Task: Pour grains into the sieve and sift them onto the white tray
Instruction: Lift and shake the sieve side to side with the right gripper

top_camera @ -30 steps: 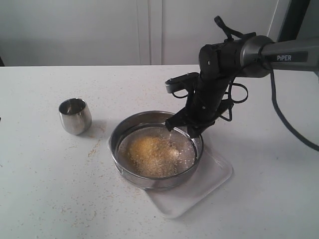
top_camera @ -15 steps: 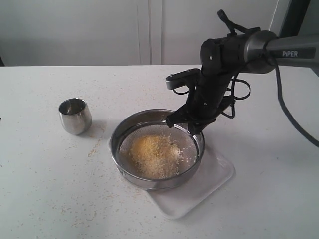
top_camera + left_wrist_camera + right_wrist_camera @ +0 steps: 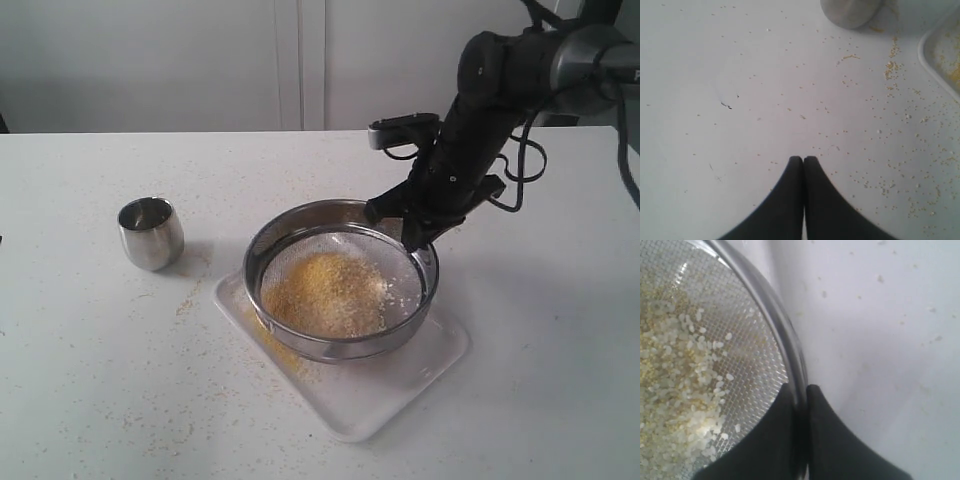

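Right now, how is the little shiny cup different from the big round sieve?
The cup is small and deep; the sieve is much wider and shallow. The cup stands alone on the table, untouched; the sieve sits over the white tray, its rim pinched by the right gripper. Both are round, shiny steel.

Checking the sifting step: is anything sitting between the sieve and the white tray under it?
Nothing visible. The right gripper is shut on the rim of the sieve, which is directly over the white tray. Only loose grains lie on the tray's bare edge.
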Motion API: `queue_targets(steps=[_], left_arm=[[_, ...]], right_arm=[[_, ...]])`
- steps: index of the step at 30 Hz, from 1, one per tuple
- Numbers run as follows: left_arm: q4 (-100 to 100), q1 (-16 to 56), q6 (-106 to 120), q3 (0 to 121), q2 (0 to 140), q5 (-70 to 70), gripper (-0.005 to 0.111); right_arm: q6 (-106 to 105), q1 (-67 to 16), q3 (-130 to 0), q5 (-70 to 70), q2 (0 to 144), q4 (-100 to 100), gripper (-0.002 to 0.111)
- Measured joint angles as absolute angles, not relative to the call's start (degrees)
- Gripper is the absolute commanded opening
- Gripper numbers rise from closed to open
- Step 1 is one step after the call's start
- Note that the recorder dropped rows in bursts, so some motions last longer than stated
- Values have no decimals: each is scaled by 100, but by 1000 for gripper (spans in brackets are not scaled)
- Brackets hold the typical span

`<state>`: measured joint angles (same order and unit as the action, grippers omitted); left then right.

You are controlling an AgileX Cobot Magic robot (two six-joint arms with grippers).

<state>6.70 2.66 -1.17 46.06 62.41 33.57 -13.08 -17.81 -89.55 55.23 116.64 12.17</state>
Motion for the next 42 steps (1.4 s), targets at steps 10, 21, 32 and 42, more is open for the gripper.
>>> queue_targets(steps=[10,21,32,42], left_arm=[[670,266,-117,4606,6241,3357,0],[665,266,-117,4606,6241,3357,0],[665,266,-117,4606,6241,3357,0],[665,266,-117,4606,6241,3357,0]], right_arm=[[-1622,-1672,-8955,5625,11608,1416,0],[-2279,-1647,-8977,5519,11583,1579,0],[-1793,-1645,-8950,5612,11573,1252,0],[-2505,-1502,-8936,5665,11573,1717,0]])
